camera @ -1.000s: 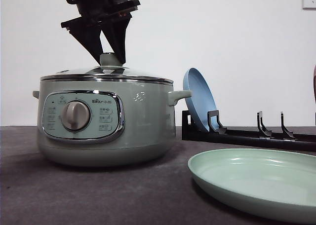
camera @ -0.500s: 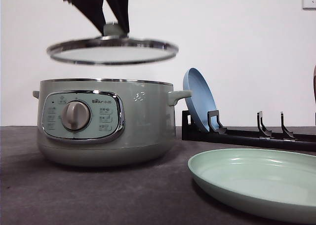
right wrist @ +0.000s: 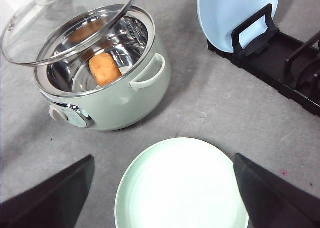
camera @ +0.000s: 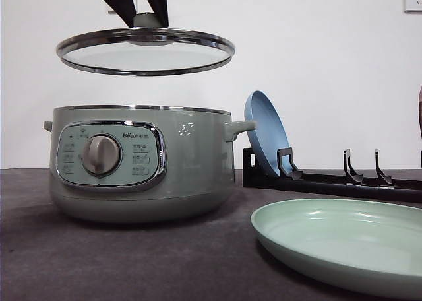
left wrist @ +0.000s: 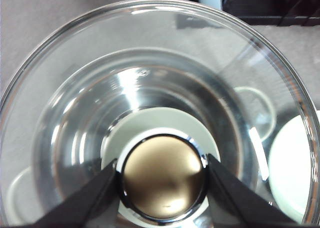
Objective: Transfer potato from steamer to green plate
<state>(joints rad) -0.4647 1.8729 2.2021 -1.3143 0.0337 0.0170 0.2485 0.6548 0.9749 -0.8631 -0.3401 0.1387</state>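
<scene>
- A sage-green steamer [camera: 138, 162] stands on a dark grey bench [camera: 132, 261], toward its left side, with a grey dial on the chrome-rimmed panel facing the front edge.
- The steamer is open. Its glass lid [camera: 145, 50] hangs level in the air above the pot, apart from the rim.
- The left gripper [left wrist: 162, 175] is clamped on the lid knob [left wrist: 164, 178], one dark finger [left wrist: 95, 198] pressed to each side of it.
- In the right wrist view, the potato [right wrist: 105, 69] lies inside the steamer on its shiny metal floor, orange-brown and oval.
- The green plate [camera: 343, 245] lies flat on the bench near the front edge, right of the steamer and apart from it.
- The right gripper [right wrist: 165, 198] hovers above the green plate with its fingers spread wide, holding nothing.
- A blue plate [camera: 265, 133] stands on edge in a black rack [camera: 330, 179] toward the back edge of the bench, behind the green plate.
</scene>
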